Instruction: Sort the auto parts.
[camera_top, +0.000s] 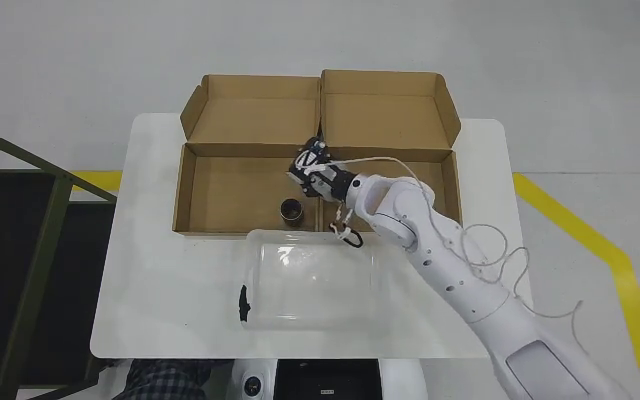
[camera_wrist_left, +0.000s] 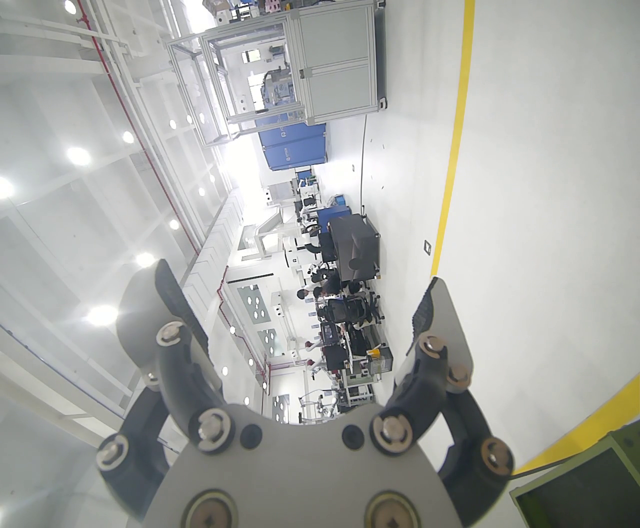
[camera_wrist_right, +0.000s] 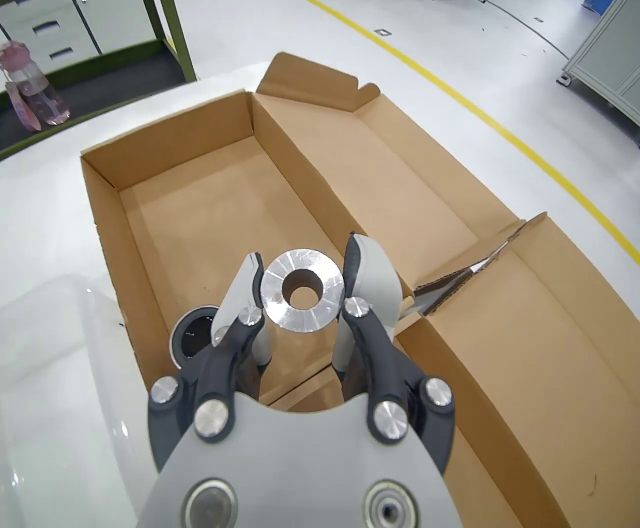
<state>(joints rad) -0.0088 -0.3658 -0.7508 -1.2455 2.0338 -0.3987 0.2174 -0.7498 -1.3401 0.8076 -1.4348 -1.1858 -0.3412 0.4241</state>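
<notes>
My right end effector (camera_wrist_right: 306, 257) is closed narrow on a silver metal ring (camera_wrist_right: 280, 312), 1 pad on each side of its outer wall. The ring's flat face and round bore are turned toward my wrist camera. It hangs above the left cardboard box (camera_wrist_right: 165, 210), close to the wall it shares with the right cardboard box (camera_wrist_right: 500, 325).

I judge this ring to be solid machined metal: heavy for its bulk, fully stiff and in no danger from a firm squeeze. It is also smooth and curved, so it could swivel or slide out from between 2 flat pads. The hold looks sound to me because the pads meet it across its widest line; a grip off that line would let it squirt sideways. Dropped from a height it could dent the cardboard floor or bounce, so I would want it low before letting go.

A dark ring (camera_wrist_right: 192, 337) lies on the left box's floor by the near wall, near the clear plastic bin (camera_top: 255, 262) on the counter (camera_top: 160, 280). It looks like another rigid round part, best taken across its outer rim. A small black part (camera_top: 242, 303) lies just outside the bin, at its left edge.

My left end effector (camera_wrist_left: 300, 285) is spread wide with nothing in it, pointed out at the room.
</notes>
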